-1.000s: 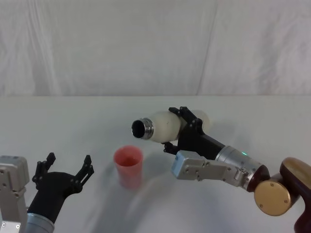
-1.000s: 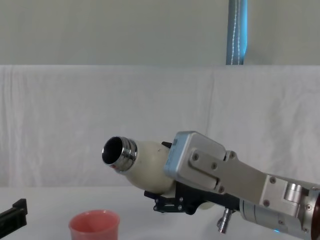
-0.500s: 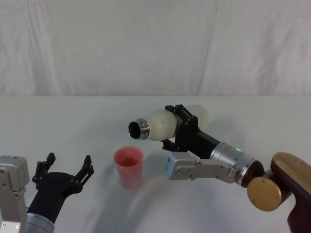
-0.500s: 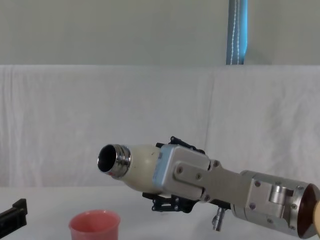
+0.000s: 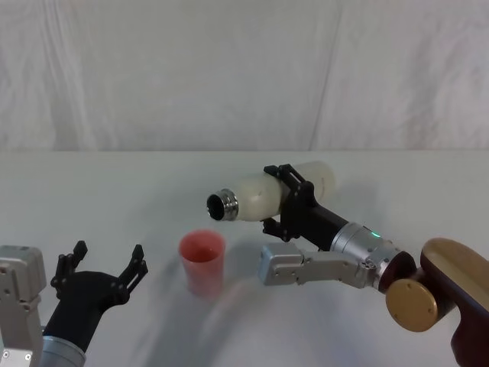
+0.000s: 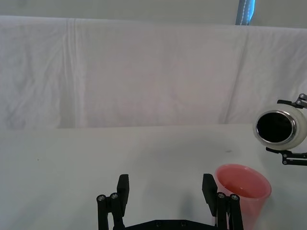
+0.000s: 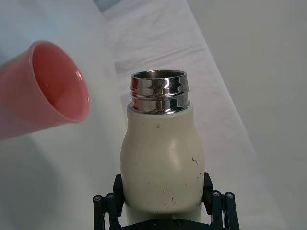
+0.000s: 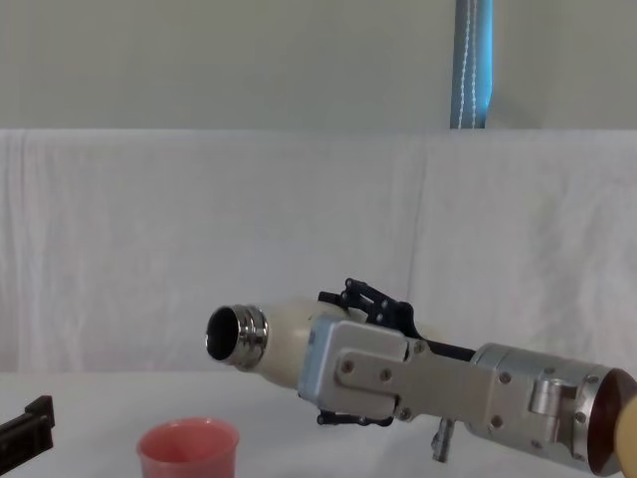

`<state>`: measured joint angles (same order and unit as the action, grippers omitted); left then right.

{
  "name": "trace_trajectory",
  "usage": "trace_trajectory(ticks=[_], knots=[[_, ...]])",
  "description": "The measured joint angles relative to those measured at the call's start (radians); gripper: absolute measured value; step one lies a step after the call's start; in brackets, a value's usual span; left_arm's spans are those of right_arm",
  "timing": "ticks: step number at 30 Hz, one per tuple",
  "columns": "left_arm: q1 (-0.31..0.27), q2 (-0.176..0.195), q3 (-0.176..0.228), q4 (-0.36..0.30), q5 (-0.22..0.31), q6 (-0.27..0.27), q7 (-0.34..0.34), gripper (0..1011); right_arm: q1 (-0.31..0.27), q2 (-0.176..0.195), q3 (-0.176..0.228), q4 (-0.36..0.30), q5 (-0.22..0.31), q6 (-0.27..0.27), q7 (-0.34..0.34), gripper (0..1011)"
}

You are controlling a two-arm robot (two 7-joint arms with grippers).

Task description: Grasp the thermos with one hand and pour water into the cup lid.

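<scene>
From the head view, the right gripper (image 5: 286,200) has its jaws clamped across the body of the thermos (image 5: 263,194), carried nearly level above the white bench (image 5: 114,191) with its steel neck aimed toward the cup lid, which stands just below and ahead of the mouth; the left gripper (image 5: 107,264) sits idle near the bench's left side, jaws spread and empty. The matte, rigid bottle looks smooth enough to twist in a grip, and heavier if full, so the mid-body hold seems sensible. The left wrist view looks straight into the thermos mouth (image 6: 275,127), set higher than the cup rim (image 6: 242,175) and off to one side. The right wrist view shows both jaws pressed on the bottle's flanks (image 7: 160,163) and the light, tippable cup (image 7: 45,91) beside the neck. The chest view shows the height gap between neck (image 8: 237,337) and cup (image 8: 189,446).
</scene>
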<state>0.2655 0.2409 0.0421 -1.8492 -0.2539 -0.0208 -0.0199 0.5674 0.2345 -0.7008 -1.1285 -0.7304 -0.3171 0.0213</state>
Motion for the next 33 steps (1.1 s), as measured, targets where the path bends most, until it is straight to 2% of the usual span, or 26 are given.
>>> trace_trajectory(ticks=[19,33], knots=[[0.000,0.000,0.000,0.000,0.000,0.000,0.000,1001,0.004,0.006,-0.019,-0.005,-0.023,0.014,-0.008,960],[0.000,0.000,0.000,0.000,0.000,0.000,0.000,1001,0.029,0.003,-0.046,0.008,-0.075,0.014,-0.050,960]])
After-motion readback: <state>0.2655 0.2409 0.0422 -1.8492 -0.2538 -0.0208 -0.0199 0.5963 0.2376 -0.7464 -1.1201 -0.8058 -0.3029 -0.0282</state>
